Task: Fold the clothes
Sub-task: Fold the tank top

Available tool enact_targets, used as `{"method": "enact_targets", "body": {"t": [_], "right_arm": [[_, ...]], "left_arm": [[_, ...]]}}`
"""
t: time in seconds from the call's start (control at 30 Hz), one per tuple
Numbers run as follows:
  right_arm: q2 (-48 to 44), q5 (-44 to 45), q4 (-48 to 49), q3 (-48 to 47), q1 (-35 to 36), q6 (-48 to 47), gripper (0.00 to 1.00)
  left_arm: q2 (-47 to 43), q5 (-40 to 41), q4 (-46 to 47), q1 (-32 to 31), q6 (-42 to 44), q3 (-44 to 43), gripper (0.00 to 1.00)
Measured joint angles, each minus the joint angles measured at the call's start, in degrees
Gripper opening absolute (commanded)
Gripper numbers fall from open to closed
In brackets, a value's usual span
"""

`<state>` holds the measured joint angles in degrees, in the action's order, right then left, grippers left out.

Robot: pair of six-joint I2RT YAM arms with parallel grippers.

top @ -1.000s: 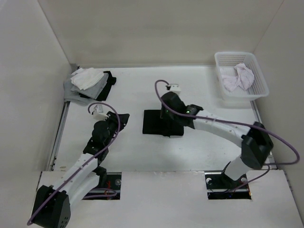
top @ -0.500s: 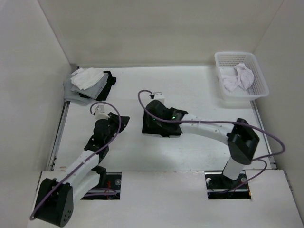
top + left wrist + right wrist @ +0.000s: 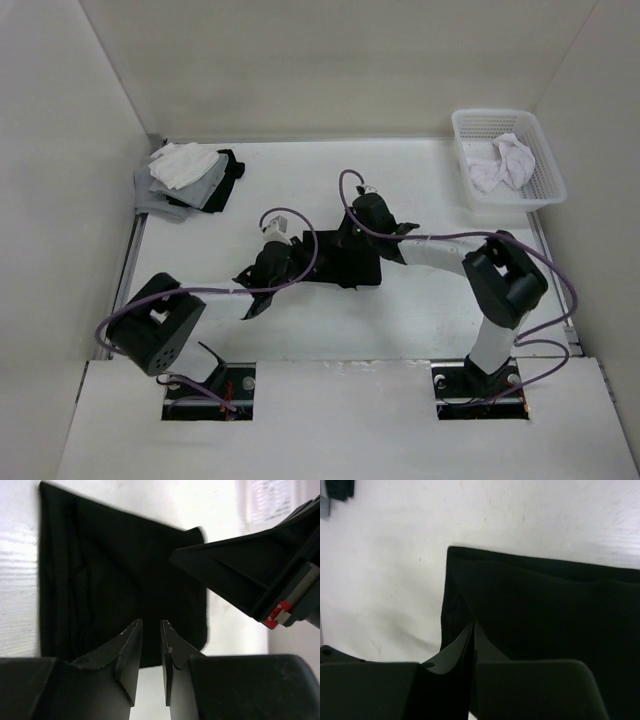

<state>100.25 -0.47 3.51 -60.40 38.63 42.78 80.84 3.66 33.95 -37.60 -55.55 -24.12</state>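
at the near edge of the white table both arms reach inward toward its middle. the left gripper hangs over the near edge of the black garment, its jaws a narrow slot apart, with nothing seen between them. in the left wrist view the cloth lies flat under the fingertips, spreading toward 11 o'clock with soft creases.

the garment is a folded dark rectangle at the centre of the table. the left arm comes at it from about 8 o'clock, the right arm from about 3 o'clock.

the right gripper sits at the garment's edge near one corner, jaws all but together. i cannot tell whether a pinch of fabric is caught in them.

farther back, at 10 o'clock from the garment, a pile of white, grey and black clothes rests in the corner. at 2 o'clock a white plastic basket holds a crumpled white cloth.
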Motion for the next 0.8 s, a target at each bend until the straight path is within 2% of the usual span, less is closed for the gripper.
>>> {"method": "enact_targets", "body": {"t": [0.13,0.37,0.6,0.8], "right_arm": [[6.4,-4.4,3.3,-0.3,0.0,3.0,0.07],[14.0,-7.0,4.9,-5.7,-0.4,8.7,0.07],[16.9,-6.7,7.7,-8.7,-1.5,14.4,0.07],[17.6,-6.2,9.2,-8.8,-2.5,18.1,0.07]], "left_arm": [[6.2,0.1,1.3,-0.4,-0.3,0.7,0.17],[6.9,0.5,6.0,-0.4,-0.7,5.1,0.17],[5.0,0.5,7.2,-0.3,-0.8,7.4,0.17],[-2.1,1.1,1.3,-0.2,-0.1,8.3,0.19]]}}
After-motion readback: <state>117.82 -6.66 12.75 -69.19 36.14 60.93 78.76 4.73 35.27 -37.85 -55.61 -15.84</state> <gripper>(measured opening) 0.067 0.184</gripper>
